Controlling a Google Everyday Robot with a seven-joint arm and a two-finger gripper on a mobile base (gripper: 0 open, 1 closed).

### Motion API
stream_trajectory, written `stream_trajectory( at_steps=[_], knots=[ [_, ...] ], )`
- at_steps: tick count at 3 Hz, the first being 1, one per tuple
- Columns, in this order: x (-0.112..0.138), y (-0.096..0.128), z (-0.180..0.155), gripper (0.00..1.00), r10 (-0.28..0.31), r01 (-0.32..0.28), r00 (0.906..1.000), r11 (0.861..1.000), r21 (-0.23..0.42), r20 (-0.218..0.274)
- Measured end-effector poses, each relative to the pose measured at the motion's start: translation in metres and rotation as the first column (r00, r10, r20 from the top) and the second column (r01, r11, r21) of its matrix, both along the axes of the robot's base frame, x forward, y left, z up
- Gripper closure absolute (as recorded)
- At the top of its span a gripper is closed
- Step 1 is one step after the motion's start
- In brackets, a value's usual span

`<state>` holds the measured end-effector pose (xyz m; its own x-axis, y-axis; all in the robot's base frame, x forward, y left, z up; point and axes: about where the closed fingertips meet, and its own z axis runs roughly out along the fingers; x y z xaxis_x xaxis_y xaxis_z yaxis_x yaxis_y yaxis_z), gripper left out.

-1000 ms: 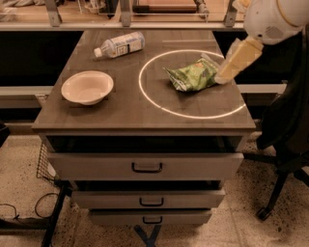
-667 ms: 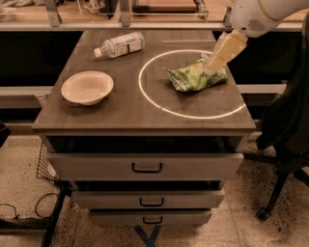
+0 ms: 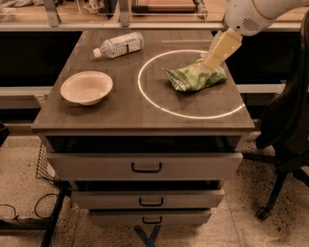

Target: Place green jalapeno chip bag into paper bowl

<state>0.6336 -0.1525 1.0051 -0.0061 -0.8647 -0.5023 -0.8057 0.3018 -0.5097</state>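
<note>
**While gripper hovers above chip bag: bag on cabinet top, not yet in bowl**

Where the white arm point(image 3: 251, 14) enters at the upper right corner, its tan gripper point(image 3: 208, 65) slants down and to the left, and its tip hovers above the upper right part of the green jalapeno chip bag point(image 3: 193, 78). Grip state: cannot tell, since the gripper reads as one tan block against the foil.

Chip bag: lies flat on the dark cabinet top point(image 3: 125, 113), near the middle of a thin white ring point(image 3: 139, 84) marked on the surface. Crinkled, light green, with its long side running roughly left to right. Its right end sits under the gripper tip.

Paper bowl point(image 3: 87, 88): upright on the left part of the same top, outside the ring and well apart from the bag. Off-white, wide rim.

Clear plastic bottle point(image 3: 119, 44): lying on its side at the back left of the top, white label up, cap toward the left. It lies behind the bowl and touches neither the bowl nor the ring.

Below the top: three drawers, the uppermost point(image 3: 145, 166) with a dark handle at its middle, all pulled slightly out. A wire basket point(image 3: 42, 164) hangs at the cabinet's left side. A dark office chair point(image 3: 285, 125) stands just to the right of the cabinet, on a speckled floor.
</note>
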Motion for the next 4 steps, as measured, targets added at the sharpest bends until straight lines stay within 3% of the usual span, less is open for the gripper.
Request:
stream_trajectory(
  at_steps=[1,2,4],
  knots=[
    [0.028,-0.010,-0.045,0.00,-0.014,0.022,0.9972,0.994,0.111,-0.073],
    [0.057,-0.010,-0.092,0.00,0.011,0.015,0.9903,0.983,0.182,-0.139],
    [0.087,0.000,-0.150,0.00,0.055,0.006,0.9733,0.964,0.267,-0.223]
  ],
)
